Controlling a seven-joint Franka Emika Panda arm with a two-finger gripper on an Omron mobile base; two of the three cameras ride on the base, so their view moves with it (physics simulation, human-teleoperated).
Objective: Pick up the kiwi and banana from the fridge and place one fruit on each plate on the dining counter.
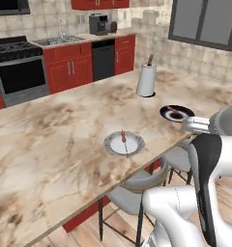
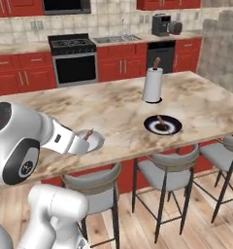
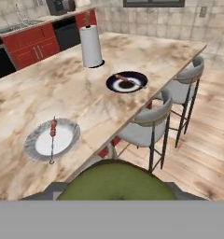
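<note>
Gripper [image 3: 115, 193] is gripping the kiwi [image 3: 115, 182] near the dining counter [image 3: 86, 100]; both plates, the grey-white plate [image 3: 52, 139] and the dark plate [image 3: 127, 82], are awaiting fruit, banana pending.

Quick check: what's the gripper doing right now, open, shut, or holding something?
Gripper: shut on the kiwi, out beside the dining counter.

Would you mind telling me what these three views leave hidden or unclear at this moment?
- Kiwi, hand view: its lower part is cut off at the picture's bottom, and it hides the fingertips.
- Fingertips and kiwi, both base views: hidden behind the arm.
- Pale plate, right base view: partly covered by the arm.
- Dark food on the dark plate: too small to identify.
</note>
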